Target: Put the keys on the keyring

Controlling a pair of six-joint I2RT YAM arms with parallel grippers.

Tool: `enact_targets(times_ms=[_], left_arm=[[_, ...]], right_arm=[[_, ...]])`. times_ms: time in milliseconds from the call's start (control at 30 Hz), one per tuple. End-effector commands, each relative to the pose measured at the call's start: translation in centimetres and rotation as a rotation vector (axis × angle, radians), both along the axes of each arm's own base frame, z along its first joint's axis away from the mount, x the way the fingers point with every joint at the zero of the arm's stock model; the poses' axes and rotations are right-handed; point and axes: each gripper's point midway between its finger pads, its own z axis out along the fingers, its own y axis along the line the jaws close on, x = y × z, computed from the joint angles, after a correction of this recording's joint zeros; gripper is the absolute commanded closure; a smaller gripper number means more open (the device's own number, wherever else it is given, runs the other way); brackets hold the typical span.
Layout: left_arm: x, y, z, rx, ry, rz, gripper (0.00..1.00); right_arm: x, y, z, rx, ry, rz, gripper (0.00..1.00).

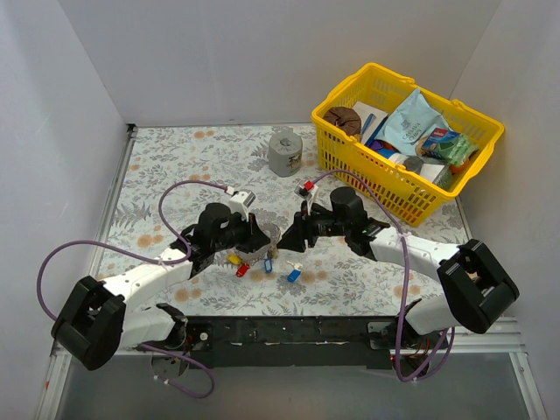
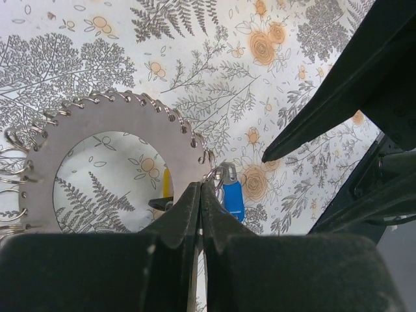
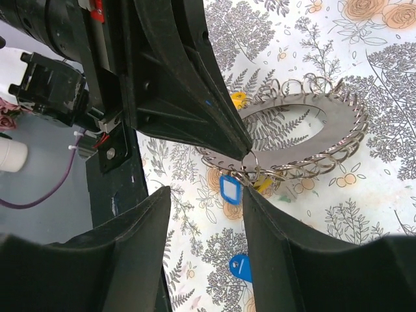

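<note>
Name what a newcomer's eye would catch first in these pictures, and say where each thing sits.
The bright yellow basket, crammed with packets, stands at the far right corner of the table. At mid-table the left gripper pinches the edge of the keyring, a flat grey ring fringed with wire loops, with small coloured keys beside it and the right gripper open close by.

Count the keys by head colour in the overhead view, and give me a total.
Blue keys: 2
Red key: 1
Yellow key: 1
Total: 4 keys showing from above
</note>
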Motion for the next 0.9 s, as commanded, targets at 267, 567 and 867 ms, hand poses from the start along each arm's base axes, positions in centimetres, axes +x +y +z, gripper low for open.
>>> enact_targets(times_ms=[267, 567, 867], left_arm=[[1.0, 0.3, 6.1, -0.053, -0.175, 0.033, 1.0], [1.1, 0.0, 9.0, -0.063, -0.218, 0.009, 1.0], [0.7, 0.1, 8.7, -0.051, -0.204, 0.005, 1.0]], right_arm=[[1.1, 1.4, 4.6, 0.097, -0.08, 0.035, 0.46], [3.1, 2.3, 5.9, 0.085, -0.082, -0.018, 0.46], [3.3, 2.1, 4.2, 0.036, -0.065, -0.032, 0.5]])
